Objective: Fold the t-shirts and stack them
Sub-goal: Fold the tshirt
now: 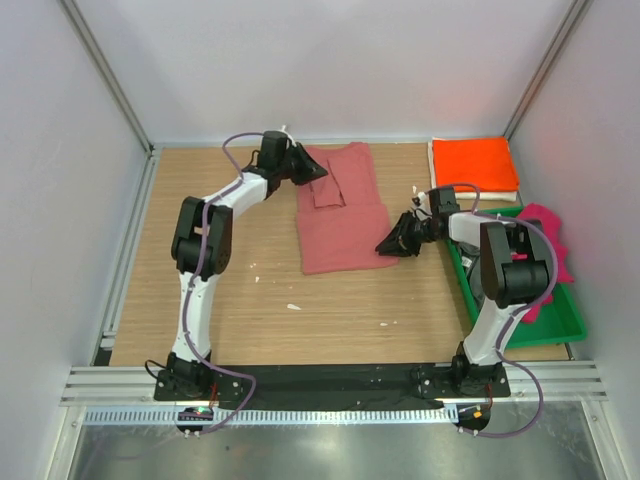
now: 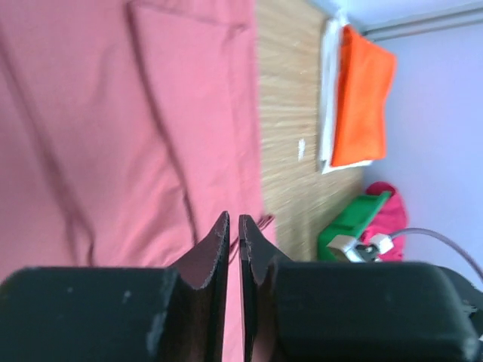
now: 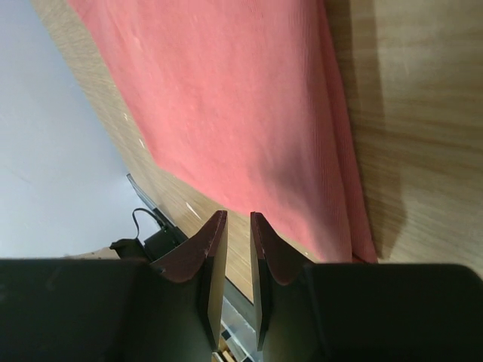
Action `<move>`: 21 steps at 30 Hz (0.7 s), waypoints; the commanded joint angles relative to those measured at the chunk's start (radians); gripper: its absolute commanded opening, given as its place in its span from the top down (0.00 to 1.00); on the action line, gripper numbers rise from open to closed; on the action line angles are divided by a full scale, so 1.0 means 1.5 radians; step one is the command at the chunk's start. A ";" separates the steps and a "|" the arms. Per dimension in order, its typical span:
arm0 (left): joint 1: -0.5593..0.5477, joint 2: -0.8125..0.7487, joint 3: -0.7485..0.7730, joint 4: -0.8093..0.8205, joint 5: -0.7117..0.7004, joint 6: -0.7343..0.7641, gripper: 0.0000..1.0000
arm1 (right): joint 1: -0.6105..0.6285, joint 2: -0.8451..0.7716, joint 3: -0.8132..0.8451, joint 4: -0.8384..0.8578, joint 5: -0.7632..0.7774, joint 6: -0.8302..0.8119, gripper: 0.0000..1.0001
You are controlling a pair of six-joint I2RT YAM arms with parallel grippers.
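While the salmon-red t-shirt [image 1: 340,215] is only partly folded, it is seen from above spread flat on the counter [image 1: 250,300] with one sleeve turned in over its chest, and straightening it for the next fold across is judged to be the step in hand. The left hand [image 1: 318,172] is held over the far left shoulder of that shirt and the right hand [image 1: 392,243] is set at its near right corner, so that opposite ends can be worked together. Right of the shirt and further back, an orange t-shirt [image 1: 475,162] is laid folded on a white t-shirt [image 1: 433,165], presumably the stack to which the red one is to be added. Right of the shirt and nearer, a magenta t-shirt [image 1: 548,225] is left crumpled in a green tray [image 1: 560,325], apparently awaiting its turn. In the left wrist view the left hand [image 2: 234,220] is shown drawn almost together, with only a slit between the jaws and no cloth seen in it, and the shirt [image 2: 113,113] is spread beyond the tips, a raised crease running along it. In the right wrist view the right hand [image 3: 238,217] is shown narrowly parted with nothing pinched. The shirt's edge [image 3: 241,98] lies just beyond the tips, with bare counter to the side. Because the cloth lies flat, a low approach is judged necessary to catch that edge.
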 commanded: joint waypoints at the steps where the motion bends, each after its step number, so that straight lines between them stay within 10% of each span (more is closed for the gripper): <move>1: 0.002 0.072 0.021 0.124 0.062 -0.066 0.91 | -0.001 0.009 0.056 0.012 -0.006 -0.004 0.75; 12: 0.045 0.112 -0.039 0.126 0.062 -0.075 0.94 | 0.000 0.027 0.072 0.007 0.005 -0.003 0.75; 21: 0.055 0.065 0.062 0.054 0.152 -0.032 0.52 | -0.001 0.014 0.069 -0.019 0.021 -0.029 0.74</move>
